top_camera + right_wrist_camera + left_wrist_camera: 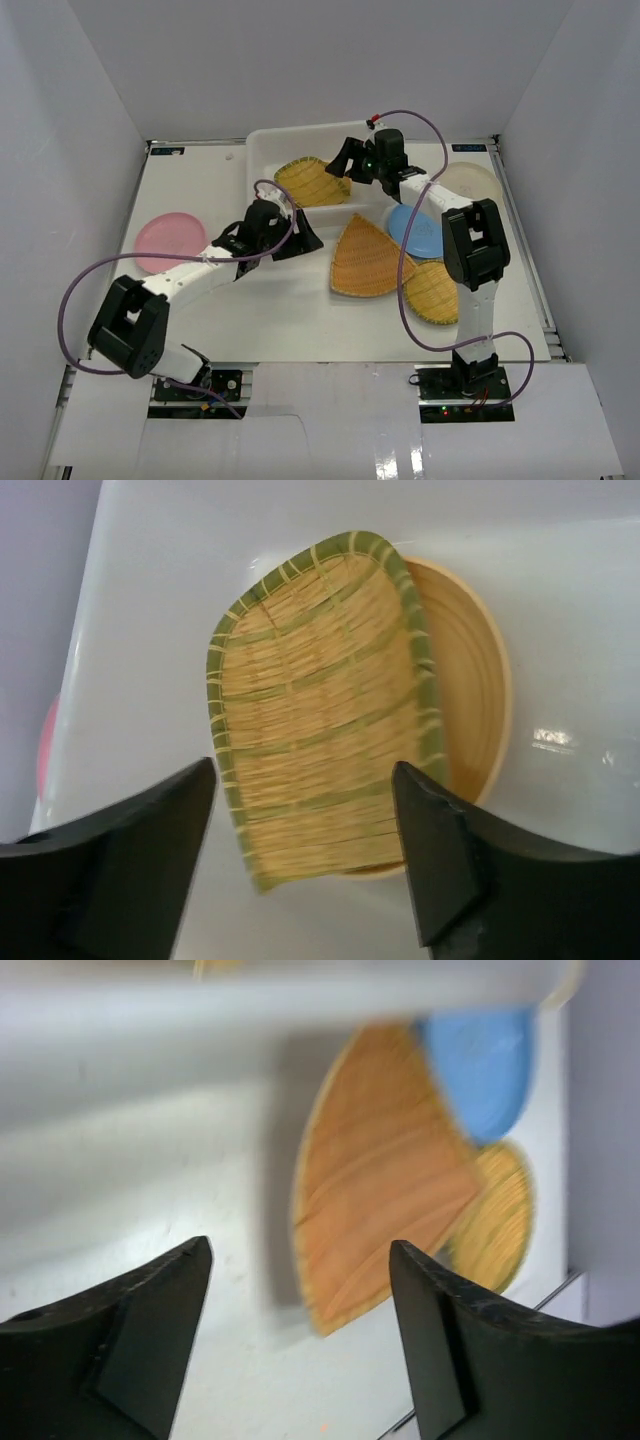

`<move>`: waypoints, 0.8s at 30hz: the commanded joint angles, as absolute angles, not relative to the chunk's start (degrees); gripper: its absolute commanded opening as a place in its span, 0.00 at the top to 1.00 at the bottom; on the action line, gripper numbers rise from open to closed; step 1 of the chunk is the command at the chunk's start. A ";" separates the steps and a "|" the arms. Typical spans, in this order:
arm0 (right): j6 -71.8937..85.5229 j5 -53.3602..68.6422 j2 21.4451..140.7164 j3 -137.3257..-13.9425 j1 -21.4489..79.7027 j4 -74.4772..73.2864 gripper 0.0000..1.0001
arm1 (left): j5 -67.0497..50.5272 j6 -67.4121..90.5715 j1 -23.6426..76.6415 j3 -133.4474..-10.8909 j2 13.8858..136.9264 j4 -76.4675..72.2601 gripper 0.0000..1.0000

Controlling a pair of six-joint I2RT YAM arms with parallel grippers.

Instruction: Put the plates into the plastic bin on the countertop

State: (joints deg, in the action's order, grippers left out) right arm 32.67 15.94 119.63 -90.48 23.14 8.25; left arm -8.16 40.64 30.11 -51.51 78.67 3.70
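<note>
The plastic bin (pixel 262 146) stands at the back of the countertop (pixel 280 315). In it a squarish woven tray (pixel 310 182) lies on an orange-tan plate (pixel 470 690). My right gripper (pixel 345 160) hovers open and empty over that tray (pixel 320 710), inside the bin (pixel 150 600). My left gripper (pixel 300 238) is open and empty just in front of the bin's near wall (pixel 250 1010). On the countertop lie a fan-shaped tray (pixel 365 258), a blue plate (pixel 415 230), a round woven tray (pixel 432 292), a cream plate (pixel 468 180) and a pink plate (pixel 170 240).
Grey walls enclose the countertop on three sides. The left wrist view shows the fan-shaped tray (pixel 380 1180), the blue plate (pixel 480 1060) and the round woven tray (pixel 505 1210) overlapping near the table's right edge. The right arm reaches over the blue plate.
</note>
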 commanded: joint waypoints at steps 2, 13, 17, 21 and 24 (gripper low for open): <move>28.05 13.37 114.17 -93.50 23.38 6.08 0.12 | -10.02 41.92 33.92 -49.39 81.20 1.41 0.15; 21.01 10.55 96.61 -86.00 23.99 -0.70 0.02 | -10.64 41.75 41.04 -57.03 100.44 0.44 0.23; 21.97 6.78 80.74 -71.66 23.73 4.47 0.10 | -8.62 42.19 41.40 -57.22 103.88 0.44 0.50; 24.95 2.21 66.21 -55.75 22.50 6.94 0.20 | -6.59 42.63 41.48 -55.55 102.31 0.44 1.00; 26.97 -2.45 55.92 -45.55 19.70 4.68 0.42 | -7.20 42.37 41.57 -53.27 96.89 0.53 1.00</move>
